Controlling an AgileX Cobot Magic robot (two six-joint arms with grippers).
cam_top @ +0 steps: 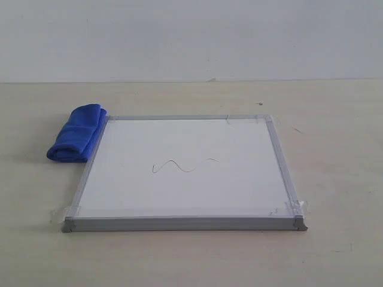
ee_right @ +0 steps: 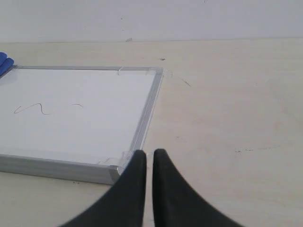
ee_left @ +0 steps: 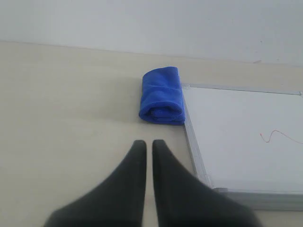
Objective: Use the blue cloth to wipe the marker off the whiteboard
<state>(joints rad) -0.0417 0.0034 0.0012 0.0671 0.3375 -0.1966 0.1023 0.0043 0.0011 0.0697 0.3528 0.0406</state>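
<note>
The whiteboard (cam_top: 185, 167) lies flat on the table, grey-framed with tape at its corners. A thin wavy marker line (cam_top: 182, 165) crosses its middle. The blue cloth (cam_top: 76, 134) is a folded bundle touching the board's far left edge. Neither gripper shows in the exterior view. In the left wrist view my left gripper (ee_left: 148, 144) is shut and empty, short of the cloth (ee_left: 161, 96) and beside the board (ee_left: 241, 132). In the right wrist view my right gripper (ee_right: 149, 153) is shut and empty, at the near right corner of the board (ee_right: 75, 113); the marker line (ee_right: 45, 108) shows there.
The pale wooden table (cam_top: 335, 149) stretches around the board, with a plain white wall (cam_top: 191, 36) behind it. Clear tape (cam_top: 296, 207) holds the board's near right corner.
</note>
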